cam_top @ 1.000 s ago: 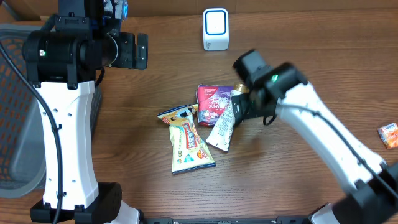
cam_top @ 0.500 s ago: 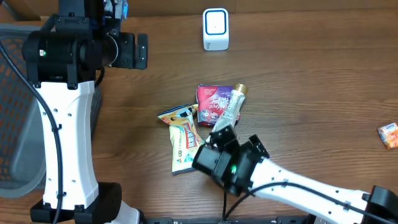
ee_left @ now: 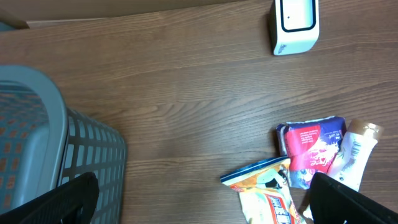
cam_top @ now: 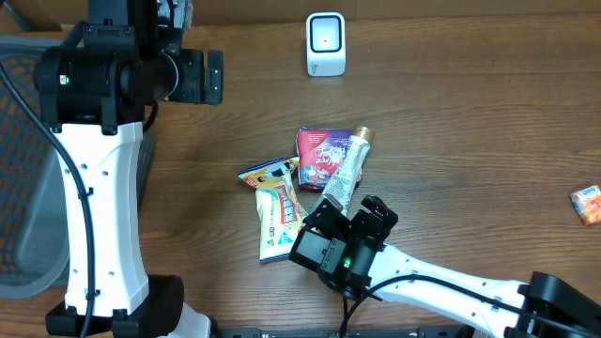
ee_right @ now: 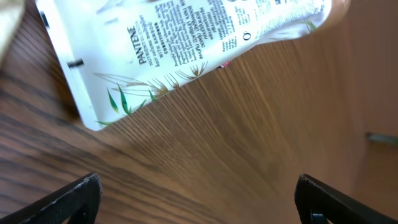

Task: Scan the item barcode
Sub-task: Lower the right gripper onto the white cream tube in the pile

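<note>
Jaws of the left gripper (ee_left: pixel 202 202) and right gripper (ee_right: pixel 202 199) gape, empty. Centre the right one over the white tube (cam_top: pixel 346 172), lying partly on the red pouch (cam_top: pixel 317 150) mid-table, well apart from the scanner (cam_top: pixel 326 44). Only your right wrist view reads its Pantene print; overhead shows the scanner it misses.

Left arm (cam_top: pixel 94 207), 9 o'clock: white links, black round joint housings, green LED; black cable ran alongside. Right arm (cam_top: pixel 441 282), 5 o'clock: white link, black joint, green LED.

Right claw (cam_top: pixel 351 212) left tube (cam_top: pixel 346 171) cap, now below tube's flat end.
</note>
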